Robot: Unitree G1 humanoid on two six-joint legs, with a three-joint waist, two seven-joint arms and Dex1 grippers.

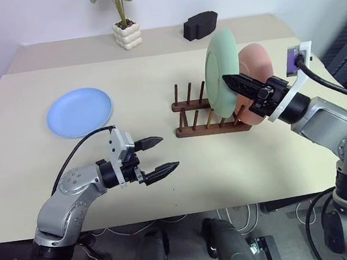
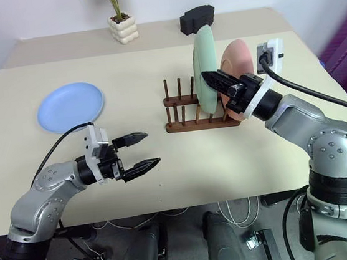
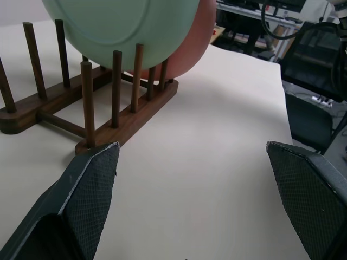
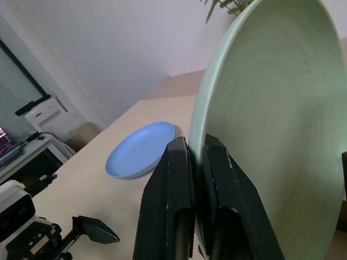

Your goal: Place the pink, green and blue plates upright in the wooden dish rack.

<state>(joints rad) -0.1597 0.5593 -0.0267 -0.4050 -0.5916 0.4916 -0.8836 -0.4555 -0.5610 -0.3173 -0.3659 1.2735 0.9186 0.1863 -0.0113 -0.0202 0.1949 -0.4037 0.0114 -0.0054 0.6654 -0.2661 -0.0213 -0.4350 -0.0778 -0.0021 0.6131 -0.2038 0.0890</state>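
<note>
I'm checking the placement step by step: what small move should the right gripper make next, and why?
Probably open. The right gripper pinches the green plate's rim, and the plate seems upright between the wooden dish rack's pegs beside the pink plate.

No readable text, labels, brands or numbers from my end; I can make out nothing legible on any surface in these views.

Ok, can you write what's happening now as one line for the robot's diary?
right end effector: shut on green plate, upright over rack | pink plate: in rack | blue plate: flat on table | left end effector: open
</note>
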